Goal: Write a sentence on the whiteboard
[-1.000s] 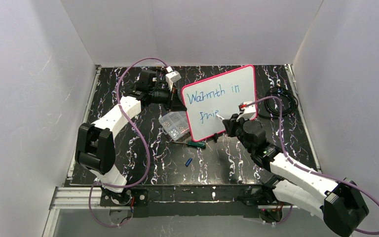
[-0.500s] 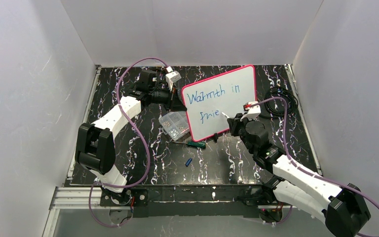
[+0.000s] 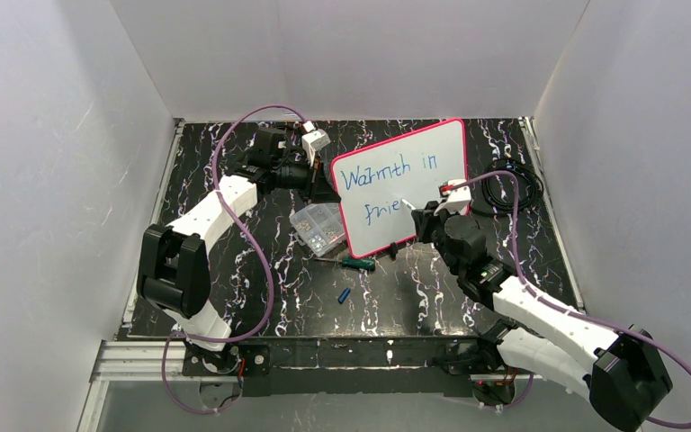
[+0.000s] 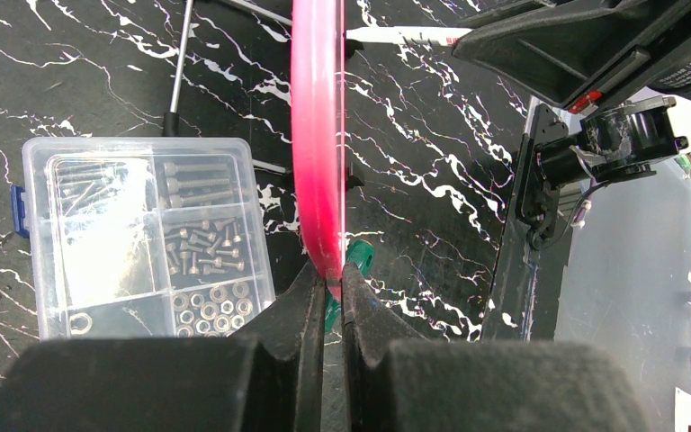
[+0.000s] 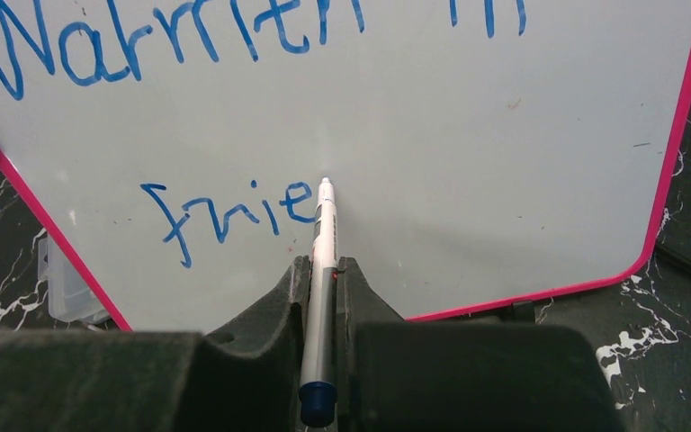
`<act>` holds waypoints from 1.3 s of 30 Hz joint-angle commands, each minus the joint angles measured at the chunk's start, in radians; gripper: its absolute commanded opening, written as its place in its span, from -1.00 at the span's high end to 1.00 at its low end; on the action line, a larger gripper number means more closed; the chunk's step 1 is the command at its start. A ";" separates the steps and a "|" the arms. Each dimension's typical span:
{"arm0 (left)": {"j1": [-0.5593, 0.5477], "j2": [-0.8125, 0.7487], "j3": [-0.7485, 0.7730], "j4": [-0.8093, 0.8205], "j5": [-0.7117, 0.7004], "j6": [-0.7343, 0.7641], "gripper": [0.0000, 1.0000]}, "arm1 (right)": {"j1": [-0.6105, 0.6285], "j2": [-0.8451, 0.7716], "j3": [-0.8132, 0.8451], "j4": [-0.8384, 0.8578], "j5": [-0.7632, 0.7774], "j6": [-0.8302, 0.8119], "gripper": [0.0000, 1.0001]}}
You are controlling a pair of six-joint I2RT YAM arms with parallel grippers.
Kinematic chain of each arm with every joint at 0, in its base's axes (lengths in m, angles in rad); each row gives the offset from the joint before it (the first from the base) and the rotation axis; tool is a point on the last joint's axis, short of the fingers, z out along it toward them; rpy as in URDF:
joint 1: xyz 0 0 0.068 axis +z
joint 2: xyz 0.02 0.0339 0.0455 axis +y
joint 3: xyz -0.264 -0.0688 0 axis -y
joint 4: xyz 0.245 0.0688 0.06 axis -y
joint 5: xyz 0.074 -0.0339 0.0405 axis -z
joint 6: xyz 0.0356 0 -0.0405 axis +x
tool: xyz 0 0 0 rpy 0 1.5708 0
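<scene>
Whiteboard (image 3: 402,184) stands tilted mid-table, just right of clear screw box (image 3: 317,225). Left gripper (image 4: 327,286) clenched on its pink rim. Right gripper (image 5: 322,270) grasps marker (image 5: 324,229), tip at the board face just right of "frie". Sentence (image 5: 234,214) reads "Warmth in / frie" (blue, two lines). Green screwdriver (image 3: 357,263) lies near the board's bottom edge.

Both arms reached out over the table, both grippers clamped.
Left arm (image 3: 211,211) bent at the elbow, forearm angled toward the far middle; left gripper (image 4: 327,274) with jaws pinched on the whiteboard (image 4: 317,135) rim. Right arm (image 3: 540,310) stretched forward and inward from its base; right gripper (image 5: 324,268) closed on a marker (image 5: 326,216).
</scene>
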 commanded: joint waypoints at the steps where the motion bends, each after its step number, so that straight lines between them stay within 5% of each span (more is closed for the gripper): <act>1: -0.010 -0.061 0.039 -0.009 0.061 0.011 1.00 | -0.002 0.011 0.056 0.080 0.005 -0.024 0.97; 39: -0.010 -0.064 0.039 -0.010 0.062 0.012 1.00 | -0.001 0.013 0.021 0.070 0.008 0.003 0.97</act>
